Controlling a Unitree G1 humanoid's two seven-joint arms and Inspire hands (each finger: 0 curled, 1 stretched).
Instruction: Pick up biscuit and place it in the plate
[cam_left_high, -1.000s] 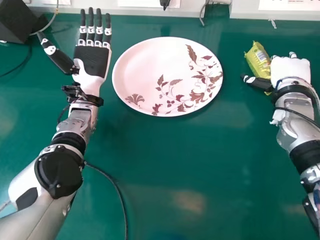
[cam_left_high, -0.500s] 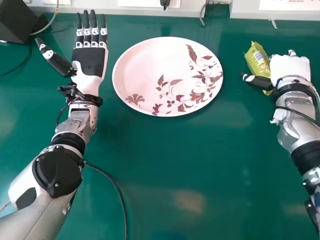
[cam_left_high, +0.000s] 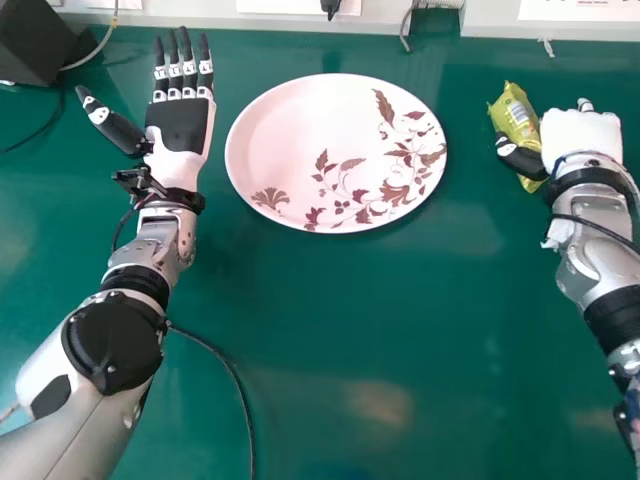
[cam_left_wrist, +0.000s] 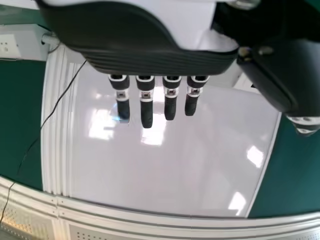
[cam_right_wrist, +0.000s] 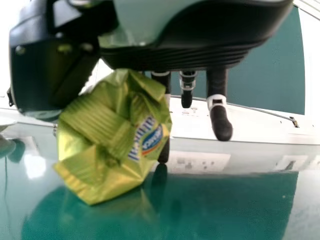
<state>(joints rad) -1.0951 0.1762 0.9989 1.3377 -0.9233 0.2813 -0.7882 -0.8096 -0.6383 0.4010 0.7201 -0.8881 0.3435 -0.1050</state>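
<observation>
Biscuit packet (cam_left_high: 515, 112): yellow-green wrapper, upper right of the head view, between the right hand's thumb and fingers, well to the right of the plate
Right hand (cam_left_high: 582, 138): upper right, clamped on the packet, thumb bent in against the wrapper
Plate (cam_left_high: 300, 130): upper middle, white with brown leaves along its right and lower parts; the packet is apart from it, to its right
Left hand (cam_left_high: 182, 125): upper left, beside the plate without touching, fingers straight, thumb spread well apart
Table (cam_left_high: 300, 330): green, under the plate
Black box (cam_left_high: 35, 40): upper left corner
Cable (cam_left_high: 235, 375): black, lower left, beside the left forearm
</observation>
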